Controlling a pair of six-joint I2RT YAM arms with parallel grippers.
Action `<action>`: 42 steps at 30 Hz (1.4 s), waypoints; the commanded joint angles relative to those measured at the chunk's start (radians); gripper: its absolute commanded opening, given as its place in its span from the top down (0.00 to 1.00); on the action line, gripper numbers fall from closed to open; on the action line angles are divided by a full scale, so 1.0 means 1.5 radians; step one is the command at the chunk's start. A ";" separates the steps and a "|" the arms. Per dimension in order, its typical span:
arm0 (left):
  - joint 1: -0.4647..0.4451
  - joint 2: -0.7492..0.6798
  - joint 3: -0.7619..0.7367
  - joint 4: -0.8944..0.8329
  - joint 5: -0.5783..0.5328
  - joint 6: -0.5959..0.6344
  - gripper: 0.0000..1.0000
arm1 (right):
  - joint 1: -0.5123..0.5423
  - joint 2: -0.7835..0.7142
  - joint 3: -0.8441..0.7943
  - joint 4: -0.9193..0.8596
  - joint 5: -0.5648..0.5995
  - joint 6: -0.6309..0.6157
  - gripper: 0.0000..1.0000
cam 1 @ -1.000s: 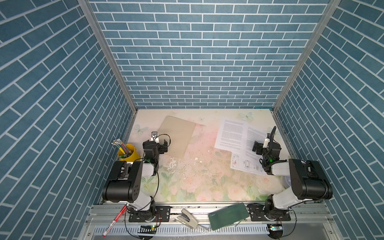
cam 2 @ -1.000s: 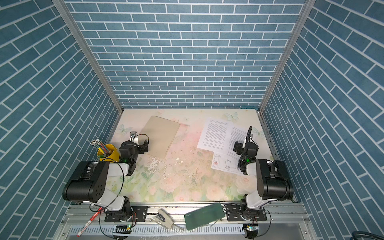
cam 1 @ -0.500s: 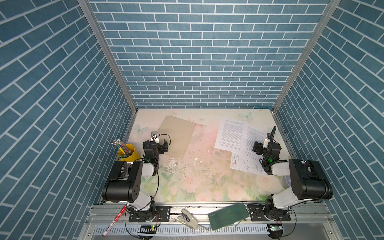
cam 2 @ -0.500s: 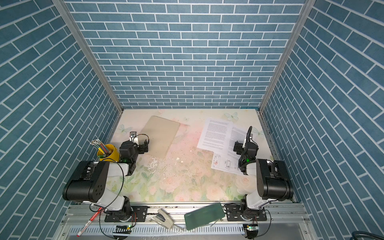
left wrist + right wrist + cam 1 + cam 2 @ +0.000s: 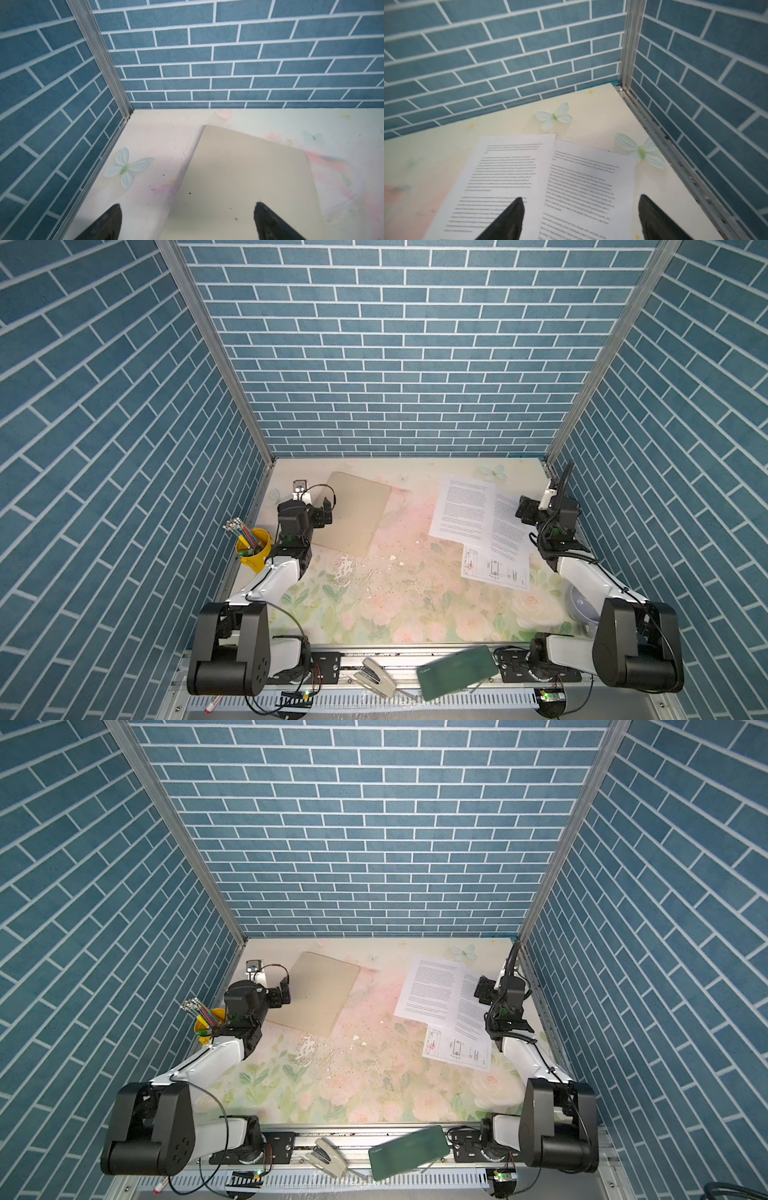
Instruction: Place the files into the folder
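The tan folder [image 5: 353, 516] lies closed and flat at the back left of the table, seen in both top views [image 5: 316, 994]. My left gripper [image 5: 188, 204] hovers open over the folder's left edge [image 5: 239, 176], one fingertip over the folder and one over bare table. The files lie overlapping at the back right: two text sheets [image 5: 461, 506] [image 5: 509, 531] and a drawing sheet [image 5: 494, 570] partly under them. My right gripper [image 5: 581, 197] stands open above the right-hand text sheet [image 5: 587, 182], near its outer edge, holding nothing.
A yellow pencil cup [image 5: 253, 549] stands by the left arm. White flakes [image 5: 345, 568] litter the mat's middle. A pale mug [image 5: 582, 605] sits behind the right arm. A dark green case [image 5: 457, 670], a stapler [image 5: 376, 676] and a red pen [image 5: 212, 699] lie on the front rail. Brick walls close in three sides.
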 commanded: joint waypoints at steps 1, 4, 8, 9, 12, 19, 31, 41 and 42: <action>0.003 0.017 0.079 -0.207 0.036 -0.051 0.00 | 0.008 0.008 0.046 -0.089 -0.102 0.124 0.19; 0.003 0.053 0.151 -0.306 0.045 -0.073 0.00 | 0.036 0.038 0.083 -0.103 -0.124 0.194 0.21; 0.003 0.101 0.219 -0.383 0.059 -0.086 0.00 | 0.099 0.084 0.129 -0.122 -0.132 0.241 0.24; 0.003 0.117 0.237 -0.399 0.060 -0.090 0.00 | 0.119 0.095 0.141 -0.130 -0.127 0.249 0.24; 0.003 0.170 0.296 -0.461 0.044 -0.096 0.00 | 0.169 0.130 0.158 -0.135 -0.113 0.287 0.26; 0.009 0.304 0.415 -0.552 -0.002 -0.095 0.00 | 0.271 0.216 0.194 -0.127 -0.090 0.380 0.30; 0.053 0.432 0.493 -0.579 0.064 -0.108 0.00 | 0.352 0.403 0.358 -0.150 -0.110 0.475 0.33; 0.053 0.472 0.485 -0.604 0.140 -0.129 0.00 | 0.384 0.523 0.450 -0.151 -0.153 0.532 0.38; 0.053 0.471 0.479 -0.602 0.151 -0.130 0.00 | 0.386 0.529 0.454 -0.150 -0.154 0.536 0.38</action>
